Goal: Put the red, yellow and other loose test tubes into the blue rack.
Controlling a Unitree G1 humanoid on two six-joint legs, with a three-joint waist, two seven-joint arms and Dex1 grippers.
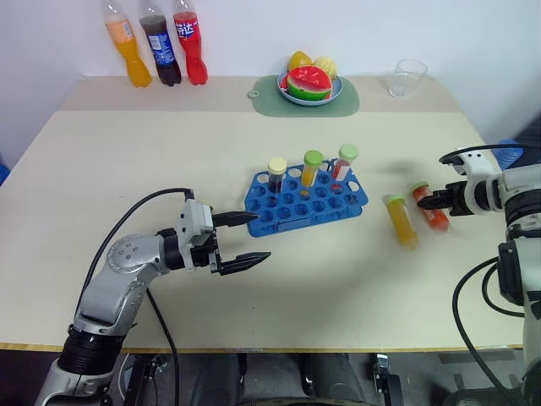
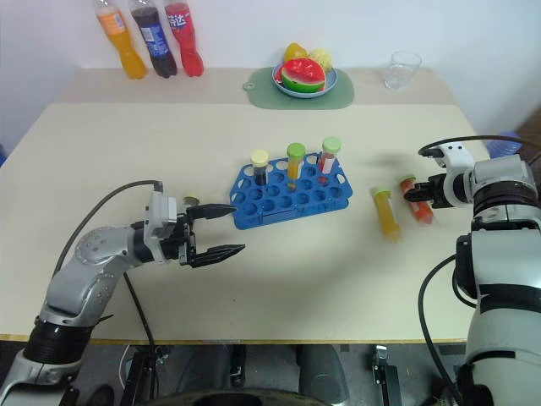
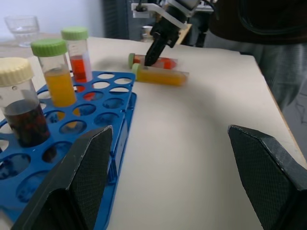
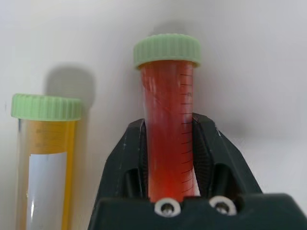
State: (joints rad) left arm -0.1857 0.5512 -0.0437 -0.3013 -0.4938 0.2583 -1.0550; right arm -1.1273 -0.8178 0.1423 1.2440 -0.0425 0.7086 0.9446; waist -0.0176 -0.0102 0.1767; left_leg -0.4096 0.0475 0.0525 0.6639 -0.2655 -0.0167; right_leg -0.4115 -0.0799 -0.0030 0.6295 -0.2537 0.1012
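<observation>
Three capped tubes already stand in the blue plastic rack. The right tool pinches the red-filled, green-capped tube lying on the table; the yellow-filled tube waits just beside it. The left tool is spread, empty.

Head pair: two eyes high over the tabletop, looking forward and down; both take in the blue rack and both arms.
Left wrist: low, close over the tabletop, looking along the left gripper past the rack to the far red tube.
Right wrist: very near, looking down the right gripper at the red tube and the yellow tube beside it.
Shared: both wrist views show those two lying tubes.
</observation>
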